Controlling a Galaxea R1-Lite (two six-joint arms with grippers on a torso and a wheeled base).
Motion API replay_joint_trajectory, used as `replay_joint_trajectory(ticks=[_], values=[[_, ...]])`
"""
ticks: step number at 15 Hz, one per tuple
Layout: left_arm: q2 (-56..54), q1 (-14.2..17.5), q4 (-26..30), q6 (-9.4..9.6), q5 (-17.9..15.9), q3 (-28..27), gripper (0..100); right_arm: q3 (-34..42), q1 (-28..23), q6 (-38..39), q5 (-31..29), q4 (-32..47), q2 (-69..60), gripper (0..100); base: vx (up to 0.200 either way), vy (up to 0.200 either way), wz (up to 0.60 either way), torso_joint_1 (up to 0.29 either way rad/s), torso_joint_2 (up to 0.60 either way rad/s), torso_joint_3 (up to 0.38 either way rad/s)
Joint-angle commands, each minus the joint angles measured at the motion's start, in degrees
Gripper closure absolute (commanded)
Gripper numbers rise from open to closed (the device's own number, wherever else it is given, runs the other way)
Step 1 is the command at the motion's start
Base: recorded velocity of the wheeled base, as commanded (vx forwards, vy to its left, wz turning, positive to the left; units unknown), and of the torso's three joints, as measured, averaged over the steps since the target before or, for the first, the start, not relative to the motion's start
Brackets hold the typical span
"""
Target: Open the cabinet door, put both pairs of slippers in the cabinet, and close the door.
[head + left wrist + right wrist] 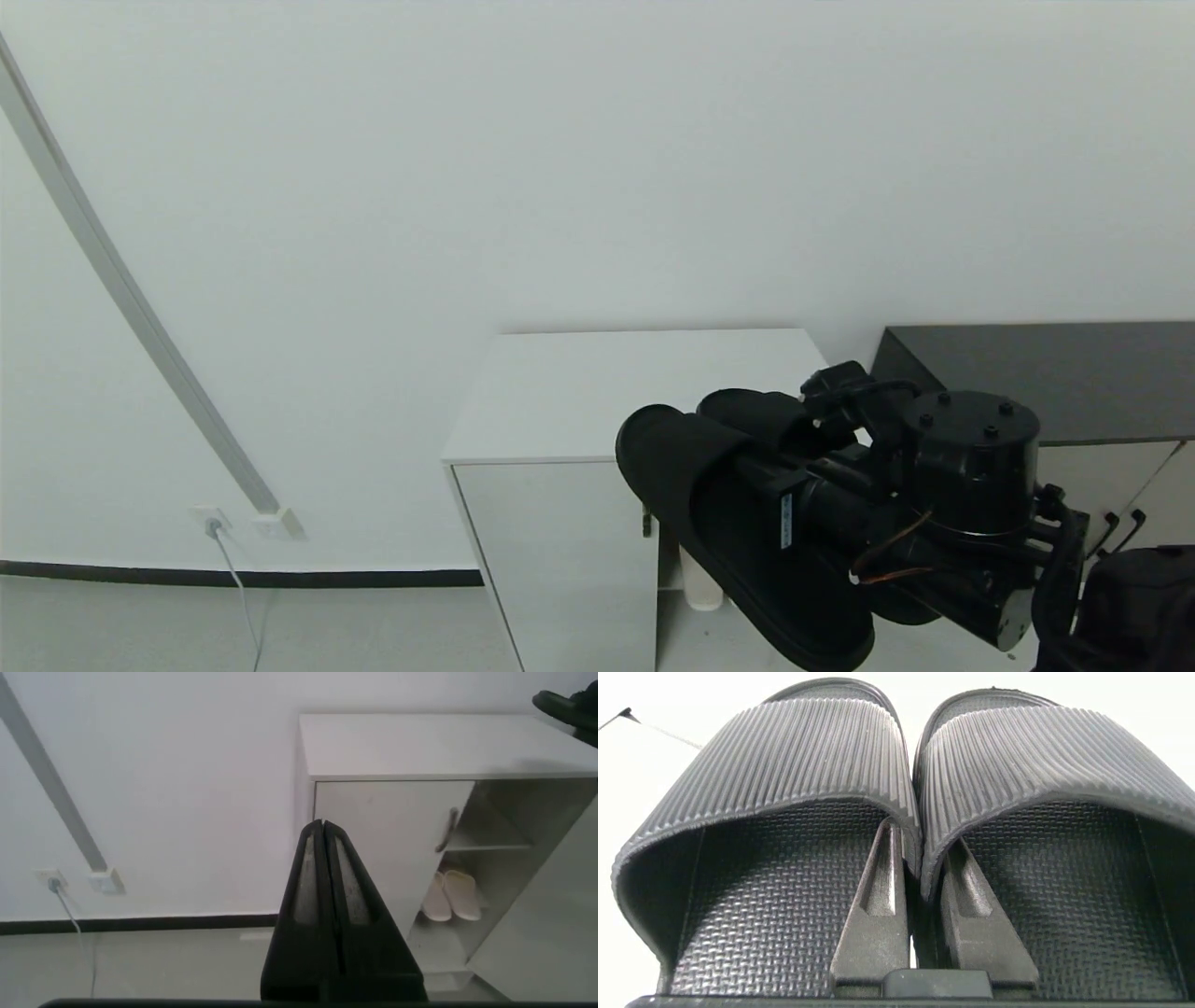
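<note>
Pinching the adjoining inner sides of the black slippers (738, 504), the right gripper (918, 845) holds the pair side by side, toes toward the white cabinet (635, 392). Its open compartment, with white slippers (453, 894) on a lower shelf, lies just below and ahead. The left gripper (322, 826), fingers pressed together and empty, hangs farther off.

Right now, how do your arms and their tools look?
The left tool and right tool are black, each with two long tapered fingers. The right arm is black, with a round screw-topped joint, orange wires and a white label.
</note>
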Motion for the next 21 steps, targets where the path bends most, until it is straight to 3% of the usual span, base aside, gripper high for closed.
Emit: replay_joint_trajectory(ticks=[1, 5, 17, 21], values=[[0.07, 0.00, 0.00, -0.02, 0.02, 0.00, 100, -0.06, 0.01, 0.02, -0.02, -0.02, 0.28, 100, 0.000, -0.200, 0.00, -0.002, 0.00, 0.002], [0.07, 0.00, 0.00, -0.02, -0.07, 0.00, 100, 0.30, 0.10, 0.02, -0.02, -0.19, 0.10, 100, 0.000, -0.200, 0.00, 0.001, 0.00, 0.002], [0.07, 0.00, 0.00, -0.11, -0.07, 0.00, 100, 1.26, -0.25, 0.02, -0.02, -0.63, 0.02, 100, 0.000, 0.000, 0.00, 0.000, 0.00, 0.000], [0.07, 0.00, 0.00, -0.11, 0.02, 0.00, 100, 1.26, -0.25, 0.02, -0.02, -0.63, 0.10, 100, -0.100, 0.000, 0.00, 0.002, 0.00, 0.000]])
